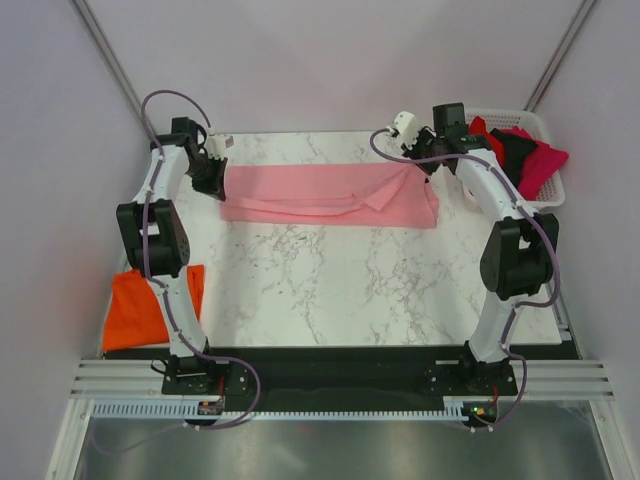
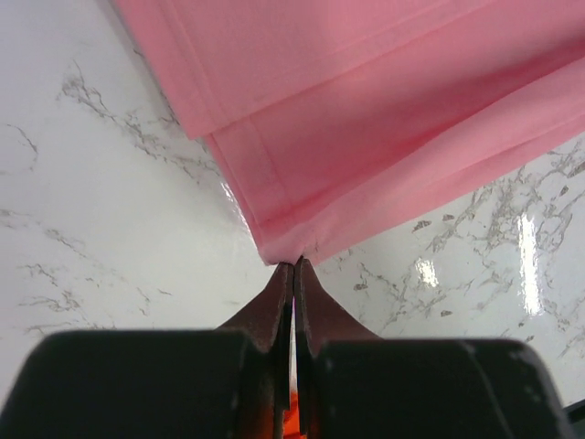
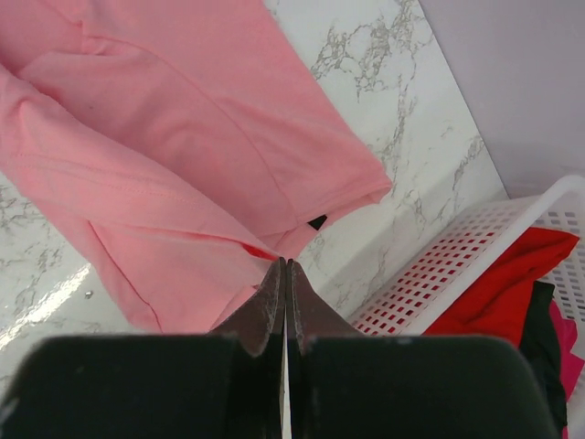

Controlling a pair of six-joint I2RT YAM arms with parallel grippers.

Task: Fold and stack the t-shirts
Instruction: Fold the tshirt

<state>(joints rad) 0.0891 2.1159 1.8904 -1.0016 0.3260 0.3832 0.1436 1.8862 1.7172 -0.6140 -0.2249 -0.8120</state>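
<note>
A light pink t-shirt (image 1: 330,195) lies folded into a long band across the back of the marble table (image 1: 330,290). My left gripper (image 1: 218,183) is at its left end. In the left wrist view the left gripper (image 2: 294,265) is shut, pinching a puckered corner of the pink t-shirt (image 2: 384,119). My right gripper (image 1: 420,165) is at the band's right end, where the cloth rises a little. In the right wrist view the right gripper (image 3: 285,262) is shut on a fold of the pink t-shirt (image 3: 164,155). An orange t-shirt (image 1: 140,310) lies at the table's left edge.
A white slotted basket (image 1: 548,190) stands at the back right corner, holding red (image 1: 483,128), black (image 1: 515,150) and magenta (image 1: 540,160) t-shirts. In the right wrist view the basket (image 3: 430,274) sits just right of the jaws. Lilac walls close in both sides.
</note>
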